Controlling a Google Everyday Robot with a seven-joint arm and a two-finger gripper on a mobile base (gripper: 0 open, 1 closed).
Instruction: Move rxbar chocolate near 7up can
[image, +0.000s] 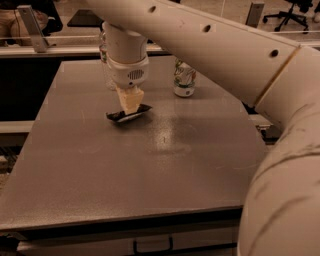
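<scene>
The rxbar chocolate is a thin black bar, tilted, held just off the grey table. My gripper points straight down and is shut on the bar's middle, left of the table's centre. The 7up can, silver-white and green, stands upright at the back of the table, to the right of and beyond the gripper. The bar and the can are apart.
A clear plastic bottle stands at the back, mostly hidden behind my wrist. My large white arm crosses the upper right of the view. A drawer handle shows below the table's front edge.
</scene>
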